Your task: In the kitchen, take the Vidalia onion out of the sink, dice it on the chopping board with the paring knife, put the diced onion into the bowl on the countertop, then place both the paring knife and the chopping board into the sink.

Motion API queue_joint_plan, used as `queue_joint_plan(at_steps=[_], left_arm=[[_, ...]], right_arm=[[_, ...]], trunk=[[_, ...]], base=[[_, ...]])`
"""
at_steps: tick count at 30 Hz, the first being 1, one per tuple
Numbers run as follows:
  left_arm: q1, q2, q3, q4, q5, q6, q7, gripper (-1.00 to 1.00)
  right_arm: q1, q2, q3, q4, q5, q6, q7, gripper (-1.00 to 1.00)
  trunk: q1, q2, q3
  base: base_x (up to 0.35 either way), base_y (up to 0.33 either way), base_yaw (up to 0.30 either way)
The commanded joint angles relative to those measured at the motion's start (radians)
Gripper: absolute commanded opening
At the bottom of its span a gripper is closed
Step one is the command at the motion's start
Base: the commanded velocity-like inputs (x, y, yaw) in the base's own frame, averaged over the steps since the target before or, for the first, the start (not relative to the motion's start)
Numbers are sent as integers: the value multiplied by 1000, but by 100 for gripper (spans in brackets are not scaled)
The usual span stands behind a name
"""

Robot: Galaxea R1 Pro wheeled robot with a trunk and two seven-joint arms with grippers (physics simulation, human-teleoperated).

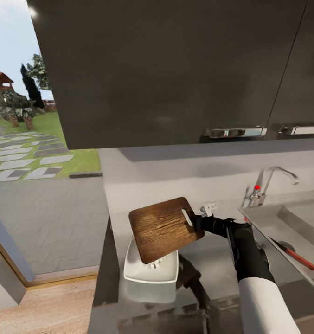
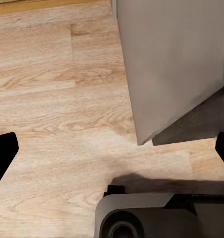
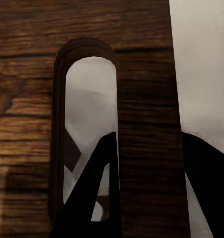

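My right gripper (image 1: 198, 221) is shut on the handle end of the brown chopping board (image 1: 163, 229), which hangs tilted above the white bowl (image 1: 150, 278) on the glossy countertop (image 1: 212, 262). A few small pale bits of diced onion (image 1: 155, 264) show in the bowl just under the board's lower edge. In the right wrist view the board (image 3: 146, 99) and its handle slot are close up, with one dark finger (image 3: 89, 198) in the slot and the other past the board's outer edge. The red-handled paring knife (image 1: 293, 253) lies in the grey sink (image 1: 268, 218) beside the drain. My left gripper (image 2: 112, 148) hangs open over the wooden floor.
A chrome tap (image 1: 272, 178) with a red knob stands behind the sink. Dark wall cabinets (image 1: 175, 69) hang overhead. A window to the left looks onto a garden. Near my left gripper, a pale cabinet corner (image 2: 171, 64) and the robot's base (image 2: 156, 215) are above the floor.
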Motion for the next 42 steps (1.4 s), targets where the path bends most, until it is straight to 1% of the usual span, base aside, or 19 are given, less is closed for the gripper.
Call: queue_joint_plan(at_steps=[1, 4, 10, 17, 32, 33, 35, 38, 39, 42], left_arm=[[-1, 1, -9, 0, 6, -3, 4, 100], [-1, 1, -9, 0, 6, -3, 4, 100], [-1, 1, -9, 0, 6, -3, 4, 100], [-1, 1, -9, 0, 6, -3, 4, 100], [-1, 1, -9, 0, 6, -3, 4, 100], [-1, 1, -9, 0, 6, -3, 4, 100], [-1, 1, -9, 0, 6, -3, 4, 100], [-1, 1, -9, 0, 6, -3, 4, 100], [-1, 1, -9, 0, 6, -3, 4, 100], [-1, 1, -9, 0, 6, -3, 4, 100]], right_arm=[[-1, 1, -4, -2, 5, 16, 8, -100], [-1, 1, -4, -1, 5, 36, 8, -100], [-1, 1, -4, -2, 5, 41, 8, -100], [-1, 1, -3, -2, 5, 42, 8, -100], [-1, 1, -3, -2, 5, 42, 7, -100], [-1, 1, -4, -1, 6, 42, 1, -100], [-2, 1, -5, -1, 6, 42, -34, -100], [-1, 2, -6, -2, 5, 41, -140, -100], [-1, 3, -6, -2, 5, 41, -162, -100], [-1, 4, -6, -1, 3, 42, -181, -100]], trunk=[[0, -2, -2], [0, -2, -2], [0, -2, -2], [0, -2, -3], [0, -2, -7], [0, -2, -7], [0, -2, -7], [0, -2, -7], [0, -2, -7], [0, -2, -7]], base=[[-247, -220, 0], [-289, -131, 0], [-319, -49, 5], [-263, -210, 178], [-22, -310, 210], [0, -319, 37], [0, -319, 16], [0, -320, 4], [0, -320, 1], [0, -320, -1]])
